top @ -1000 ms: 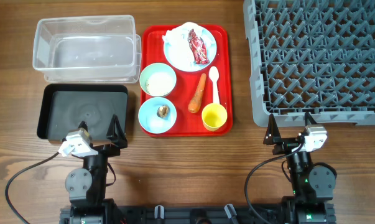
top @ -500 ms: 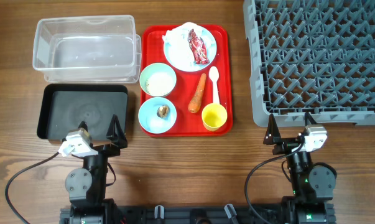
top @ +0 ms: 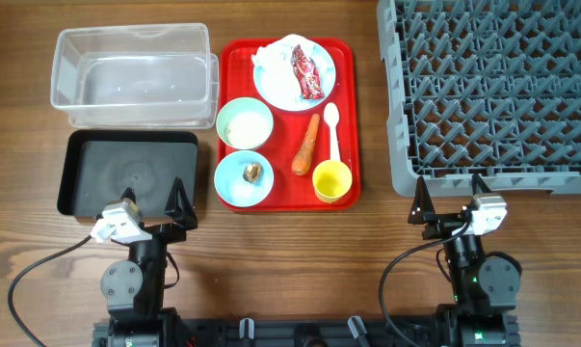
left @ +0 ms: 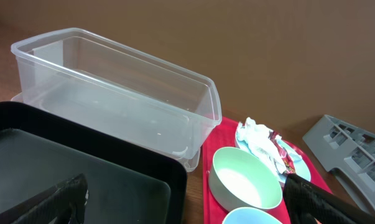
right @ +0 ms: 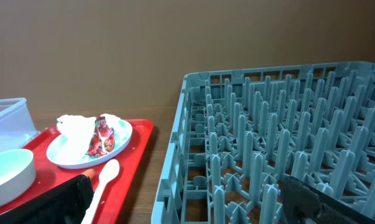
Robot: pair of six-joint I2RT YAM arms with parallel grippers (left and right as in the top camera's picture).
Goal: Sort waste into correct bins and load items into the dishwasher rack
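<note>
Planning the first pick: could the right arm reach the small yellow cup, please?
Probably yes: the right gripper is open, with only bare wooden table between it and the small yellow cup.

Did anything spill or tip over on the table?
Nothing spilled or tipped. The oddest bit is the carrot, lying loose on the red tray beside the spoon, and a crumpled napkin and wrapper piled on the plate.

Overhead: rack (top: 492,92) runs off top and right edges; rice (top: 242,125) in green bowl (top: 223,131) too small to resolve; napkin (top: 271,58) partly under wrapper (top: 306,75). Left wrist: black tray (left: 112,163) cut by left and bottom edges, blue bowl (left: 255,218) by bottom, left gripper (left: 186,186) only dark blurs in bottom corners. Right wrist: tub (right: 4,118) and green bowl clipped at left, spoon (right: 103,177) handle runs off bottom, rack off right.
</note>
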